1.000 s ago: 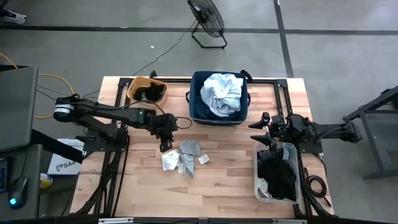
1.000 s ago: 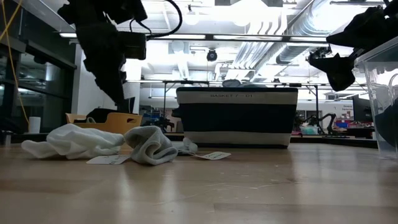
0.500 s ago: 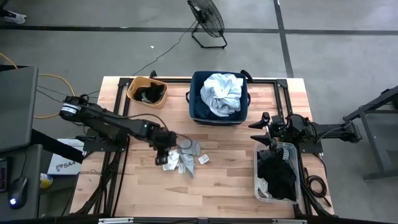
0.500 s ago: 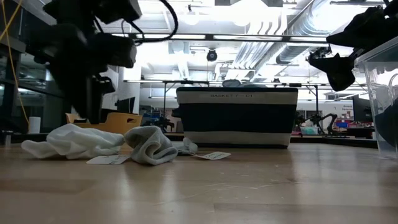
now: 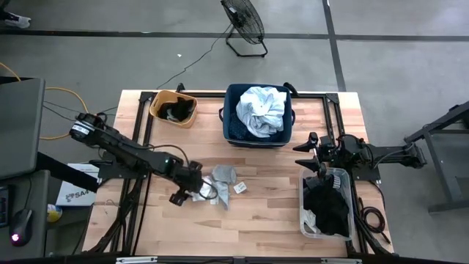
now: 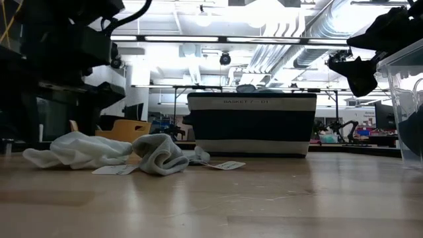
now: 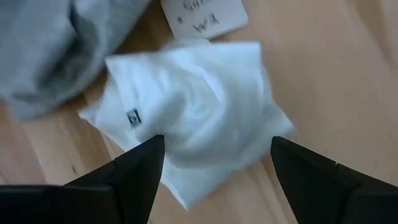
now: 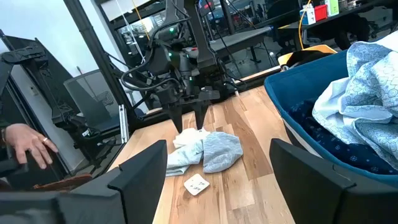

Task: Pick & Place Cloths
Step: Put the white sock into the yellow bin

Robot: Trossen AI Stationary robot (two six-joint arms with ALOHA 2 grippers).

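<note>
A small white piece (image 7: pixel 193 124) lies bunched on the wood next to a crumpled grey-green sock (image 5: pixel 225 176); both also show in the low view, white piece (image 6: pixel 79 151) and sock (image 6: pixel 158 153). My left gripper (image 7: pixel 216 149) is open and points down over the white piece, one finger on either side of it; the high view shows the same gripper (image 5: pixel 192 192). Whether its fingertips touch the cloth I cannot tell. My right gripper (image 8: pixel 217 162) is open and waits above the clear tub (image 5: pixel 344 220) that holds black pieces (image 5: pixel 327 209).
The navy bin (image 5: pixel 231 128) with the pale blue-white shirt (image 5: pixel 262 110) stands at the far middle. An orange tub (image 5: pixel 157 106) holding a black piece is at the far left. Paper tags (image 5: pixel 239 188) lie beside the sock. A person's hand (image 8: pixel 25 146) shows beyond the table.
My left gripper has moved toward the table's near edge and down, from the middle of the table to just over the white piece, with its fingers still apart. The cloths have stayed where they were.
</note>
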